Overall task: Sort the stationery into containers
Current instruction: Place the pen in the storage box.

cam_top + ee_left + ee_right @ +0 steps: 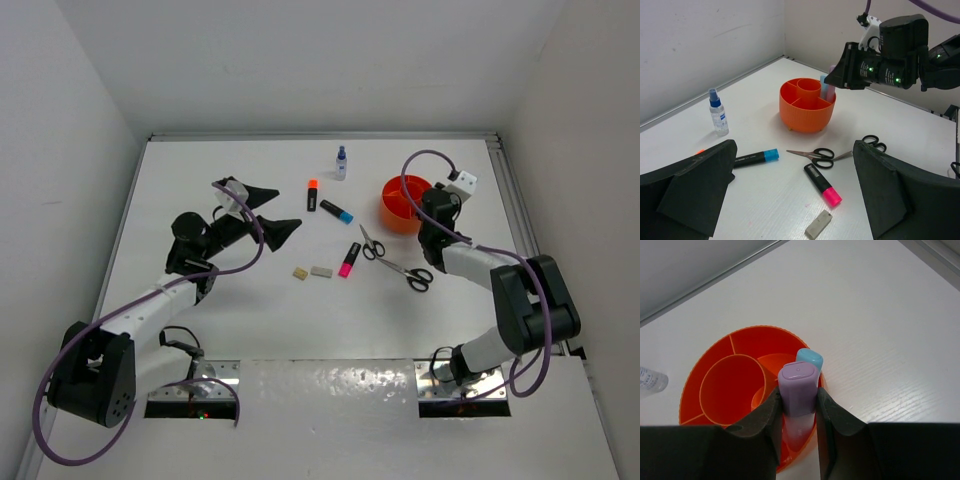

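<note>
1. Stationery in hand: the right jaws were pinching a lilac marker [799,382], one jaw pressed on each side of its body, with the marker upright and its flat top up.
2. Its lower end dipped inside the rim of the round orange tub [715,347], in an outer compartment. Whether it touched the bottom could not be told.
3. Just behind it, close to the tub's rim, stood a light blue-topped piece [810,360]. Whether it shared that compartment could not be told.
4. The tub had a central cup [732,387] ringed by divided sections. It stood on the white bench [250,320] toward the far right, near the raised rail [508,190] along the right edge.
5. The left jaws were spread wide with nothing between them, hanging above the bench left of the middle and well apart from the tub.
6. Between the two arms lay the loose things:
   - an orange-capped marker [312,195]
   - a blue-capped marker [337,211]
   - a pink-capped marker [349,259]
   - two black-handled scissors [371,246] and [410,272], lying near each other
   - a beige eraser [300,272] just beside a grey eraser [321,271]
7. A small spray bottle [341,163] stood upright near the far edge.
8. White walls [300,60] closed the bench in on the left, far and right sides.
</note>
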Action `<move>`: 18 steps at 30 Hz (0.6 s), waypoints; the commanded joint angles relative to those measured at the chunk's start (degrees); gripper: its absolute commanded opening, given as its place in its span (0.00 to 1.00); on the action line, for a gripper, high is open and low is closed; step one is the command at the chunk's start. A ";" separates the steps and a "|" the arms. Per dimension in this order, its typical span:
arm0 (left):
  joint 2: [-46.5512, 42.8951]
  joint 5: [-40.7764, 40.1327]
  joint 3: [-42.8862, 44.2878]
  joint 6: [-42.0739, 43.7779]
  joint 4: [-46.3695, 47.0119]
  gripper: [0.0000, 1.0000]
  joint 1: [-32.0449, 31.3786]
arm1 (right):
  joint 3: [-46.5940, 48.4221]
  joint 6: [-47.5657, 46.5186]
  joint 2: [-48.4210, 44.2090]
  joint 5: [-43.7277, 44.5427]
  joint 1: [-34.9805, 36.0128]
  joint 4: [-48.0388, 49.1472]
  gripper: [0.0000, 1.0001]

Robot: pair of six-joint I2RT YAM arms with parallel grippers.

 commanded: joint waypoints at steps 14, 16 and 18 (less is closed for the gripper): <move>-0.70 -0.45 0.16 1.24 2.06 1.00 0.65 | 1.24 1.49 1.28 -4.21 0.35 1.69 0.41; -0.70 -0.45 0.08 1.42 2.23 1.00 0.65 | 1.41 1.41 1.02 -4.56 0.44 1.33 0.46; -0.70 -0.45 0.08 1.33 2.24 1.00 0.74 | 1.50 1.23 0.67 -4.83 0.35 1.07 0.50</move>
